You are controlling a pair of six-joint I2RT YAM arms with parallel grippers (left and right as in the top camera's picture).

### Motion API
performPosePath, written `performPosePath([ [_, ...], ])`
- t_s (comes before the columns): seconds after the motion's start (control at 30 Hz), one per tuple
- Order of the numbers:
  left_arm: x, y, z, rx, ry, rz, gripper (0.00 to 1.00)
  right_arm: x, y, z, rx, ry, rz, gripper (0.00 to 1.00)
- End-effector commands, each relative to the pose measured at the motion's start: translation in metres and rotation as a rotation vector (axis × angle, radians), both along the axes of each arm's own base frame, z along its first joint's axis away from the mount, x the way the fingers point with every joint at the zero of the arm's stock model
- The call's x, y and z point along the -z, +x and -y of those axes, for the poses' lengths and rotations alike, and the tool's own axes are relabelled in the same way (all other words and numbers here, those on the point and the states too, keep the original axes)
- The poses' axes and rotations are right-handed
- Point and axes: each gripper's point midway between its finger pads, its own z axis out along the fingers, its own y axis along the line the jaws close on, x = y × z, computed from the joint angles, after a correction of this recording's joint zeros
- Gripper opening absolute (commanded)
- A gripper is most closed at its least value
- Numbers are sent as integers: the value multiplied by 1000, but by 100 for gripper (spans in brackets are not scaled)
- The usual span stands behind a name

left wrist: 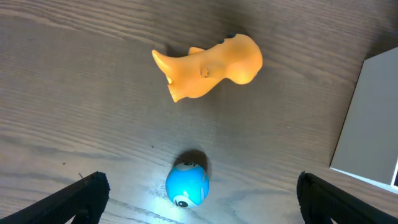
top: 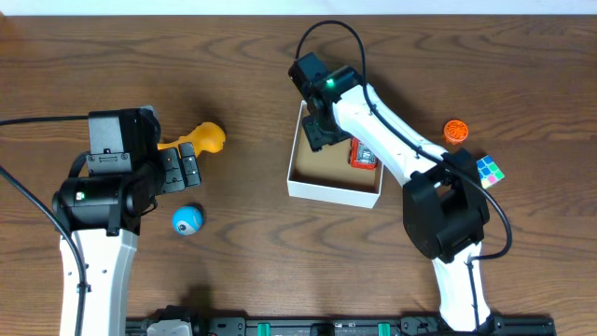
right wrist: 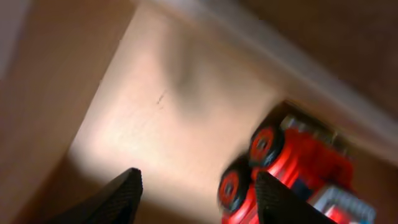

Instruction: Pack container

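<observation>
**Right arm over the box, one toy in, four to go**

The container (top: 328,192) sits mid-table, open face up. It is square, so there is no real long axis; its walls sit slightly askew to the table edge, the near white wall facing the robot.

The right gripper (top: 322,138) hangs over the far-left part of the box. In the wrist view its fingers (right wrist: 118,200) stand well apart with brown floor and part of the red car between them. The red toy car (right wrist: 292,168) lies on the floor just beside one finger. That view is blurred, but I read no grip on it. My call: a drop-off step, with the car delivered.

On the left, the left gripper (top: 191,170) is spread fully and holds nothing. It hovers above the wood with the yellow toy (left wrist: 208,67) ahead of it and the blue ball (left wrist: 186,185) nearer its fingers.

Off to the right, a colour cube (top: 490,171) and an orange piece (top: 455,131) lie outside the box.

Next, I'd say, the right arm needs to lift straight clear of the walls, while the left drops onto the ball and centres well, since it looks likely to roll.
</observation>
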Motion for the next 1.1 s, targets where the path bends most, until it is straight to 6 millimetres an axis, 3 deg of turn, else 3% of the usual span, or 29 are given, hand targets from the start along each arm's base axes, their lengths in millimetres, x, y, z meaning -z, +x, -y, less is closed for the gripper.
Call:
performPosePath([
  [0.0, -7, 2, -2, -16, -3, 18, 98, -30, -21, -13, -24, 57, -31, 61],
  [0.2, -7, 2, -2, -16, -3, 18, 98, -30, -61, -3, 7, -23, -156, 60],
  [0.37, -7, 2, -2, -16, -3, 18, 98, -31, -78, -2, -13, -58, -206, 62],
  [0.67, -7, 2, -2, -16, -3, 18, 98, -18, -81, 5, -1, -71, -226, 63],
  [1.07, -7, 2, -2, -16, -3, 17, 98, 3, -70, 40, 89, -81, -258, 63],
])
